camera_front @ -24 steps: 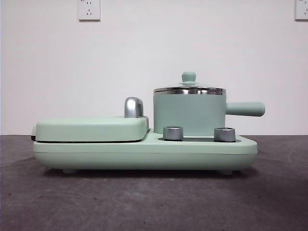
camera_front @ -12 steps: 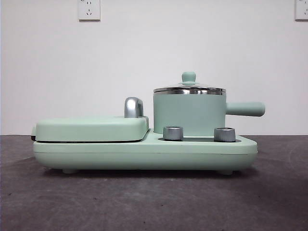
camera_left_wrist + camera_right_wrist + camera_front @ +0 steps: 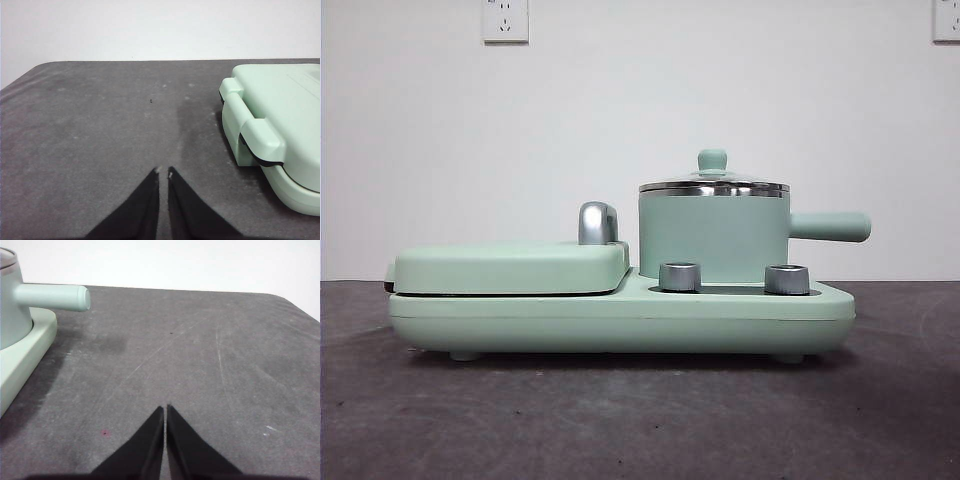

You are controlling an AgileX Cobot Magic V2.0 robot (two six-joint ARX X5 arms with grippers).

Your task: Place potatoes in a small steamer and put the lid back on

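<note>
You won't find any readable text, label, brand, number or sign here — not on anything in view.

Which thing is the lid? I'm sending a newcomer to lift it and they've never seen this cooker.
Find the long mint-green cooker base on the dark table. On its handle-side half stands the small steamer, a cylindrical pot with a straight side handle. The lid caps it: steel-rimmed with a small green knob, unlike the flat green griddle cover beside it.
</note>
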